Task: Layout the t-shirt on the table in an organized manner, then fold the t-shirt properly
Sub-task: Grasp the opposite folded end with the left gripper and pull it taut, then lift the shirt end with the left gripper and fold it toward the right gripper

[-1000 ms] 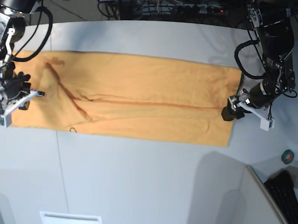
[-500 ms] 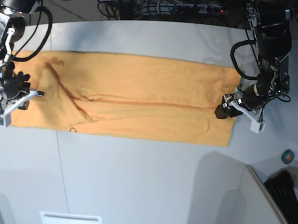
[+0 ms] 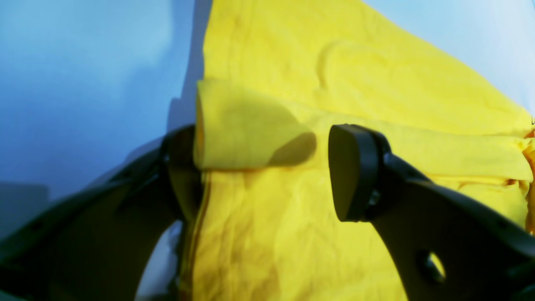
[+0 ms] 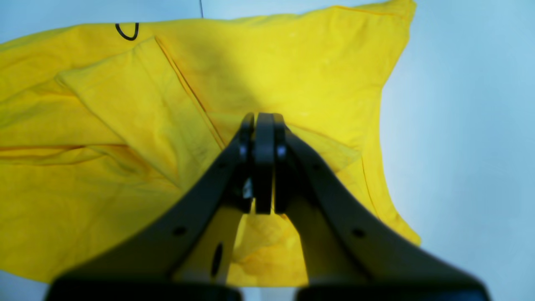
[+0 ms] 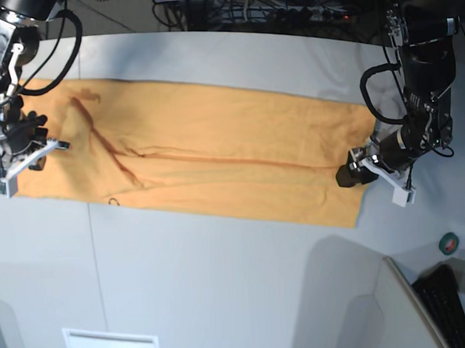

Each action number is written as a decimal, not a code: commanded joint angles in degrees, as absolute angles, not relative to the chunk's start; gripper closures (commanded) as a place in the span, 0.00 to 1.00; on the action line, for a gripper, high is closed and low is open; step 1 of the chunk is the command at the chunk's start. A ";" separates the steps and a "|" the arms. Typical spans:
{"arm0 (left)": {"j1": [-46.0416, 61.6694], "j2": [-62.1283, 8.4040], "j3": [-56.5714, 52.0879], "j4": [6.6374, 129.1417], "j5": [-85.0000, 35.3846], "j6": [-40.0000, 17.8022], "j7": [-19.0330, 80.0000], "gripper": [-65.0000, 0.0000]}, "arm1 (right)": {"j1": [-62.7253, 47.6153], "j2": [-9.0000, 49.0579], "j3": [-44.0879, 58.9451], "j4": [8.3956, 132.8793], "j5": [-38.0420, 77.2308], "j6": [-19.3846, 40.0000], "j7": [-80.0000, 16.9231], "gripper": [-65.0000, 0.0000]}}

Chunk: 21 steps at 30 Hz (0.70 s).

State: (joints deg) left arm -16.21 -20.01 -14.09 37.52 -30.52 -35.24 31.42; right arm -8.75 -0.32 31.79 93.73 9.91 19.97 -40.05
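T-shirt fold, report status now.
Right claw shut above t-shirt end. Left claw open astride a folded edge at the other end. Shirt lies long and folded on table. Nothing in the way.

We see our left gripper [image 3: 263, 167] with jaws apart around a folded edge of the t-shirt [image 3: 334, 75], which lies on the table [image 3: 83, 62]
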 commanded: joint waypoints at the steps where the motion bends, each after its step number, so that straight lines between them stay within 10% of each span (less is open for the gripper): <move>1: -16.75 -20.53 -13.93 37.49 -29.58 -34.86 33.19 0.34 | -8.13 0.22 32.13 94.64 10.24 20.18 -38.90 1.00; 13: -16.40 -20.53 -13.93 37.41 -29.67 -34.86 33.19 1.00 | -8.13 0.22 32.22 93.76 10.24 20.18 -38.90 1.00; 21: -15.52 -21.85 -16.66 37.67 -29.14 -34.86 26.68 1.00 | -8.13 0.31 32.22 91.38 10.24 20.18 -38.81 1.00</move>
State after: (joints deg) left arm -14.48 -20.23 -16.36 36.77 -28.95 -34.98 27.20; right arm -8.64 -0.32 32.03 90.52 9.91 19.97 -40.03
